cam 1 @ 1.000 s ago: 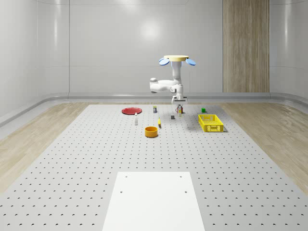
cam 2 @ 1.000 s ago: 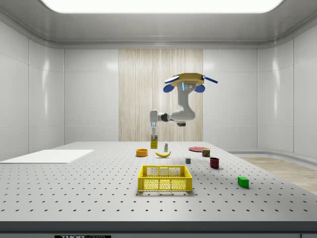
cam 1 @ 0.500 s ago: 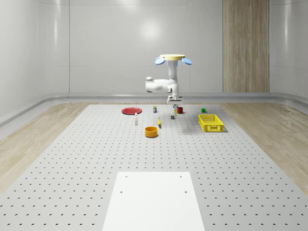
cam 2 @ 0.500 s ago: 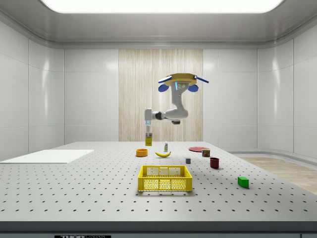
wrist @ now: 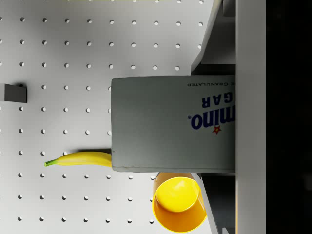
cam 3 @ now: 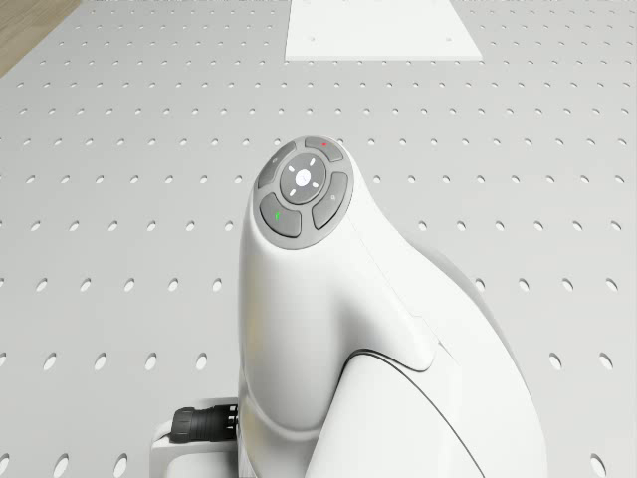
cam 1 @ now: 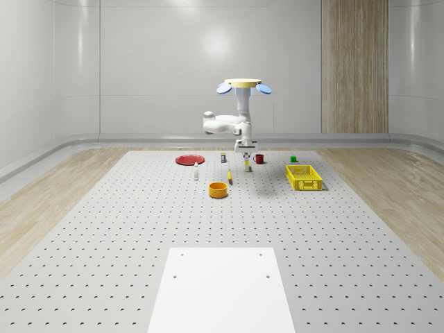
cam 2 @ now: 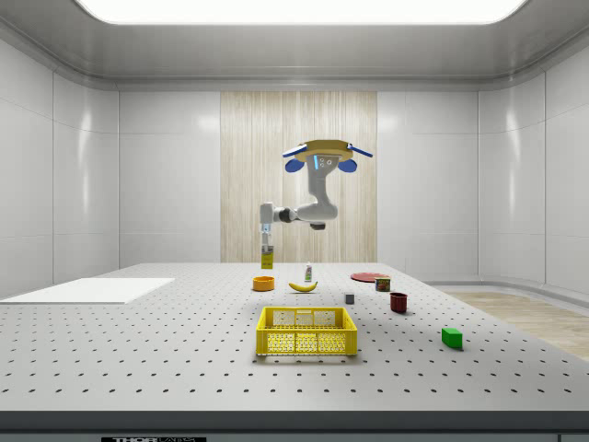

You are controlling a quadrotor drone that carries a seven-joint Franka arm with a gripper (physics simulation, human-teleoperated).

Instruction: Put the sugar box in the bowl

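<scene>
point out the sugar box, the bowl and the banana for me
sugar box (wrist: 165,122): wrist view, on its grey face, held in the gripper.
bowl (wrist: 178,204): wrist view, on its yellow inside.
banana (wrist: 83,159): wrist view, mid-length on the yellow peel.

One white-and-yellow sugar box (cam 2: 267,257); one orange bowl (cam 1: 218,189); one yellow banana (wrist: 80,159); one yellow slatted crate (cam 1: 303,177); one flat red plate (cam 1: 189,160); one dark red mug (cam 2: 398,302); one green block (cam 2: 451,337); one small grey cube (cam 2: 350,298); one small white bottle (cam 1: 196,171); one can (cam 2: 382,284)

"GRANULATED", "GAR", "omino" on sugar box (wrist: 165,122)
</scene>
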